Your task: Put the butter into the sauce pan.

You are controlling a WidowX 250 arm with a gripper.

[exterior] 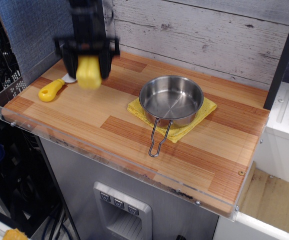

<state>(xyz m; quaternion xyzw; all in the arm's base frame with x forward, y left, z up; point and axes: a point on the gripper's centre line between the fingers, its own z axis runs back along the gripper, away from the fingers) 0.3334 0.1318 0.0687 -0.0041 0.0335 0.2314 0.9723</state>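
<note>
Observation.image view, 1 arm: gripper (88,67) hangs vertical above back-left of counter (134,125), motion-blurred, jaws clamped on butter (88,72), which looks clear of wood. Grasp done, by my read. Left: carry right, release into sauce pan (171,100), empty on yellow cloth (204,112). Toy knife (50,90) lies left, apart.
</note>
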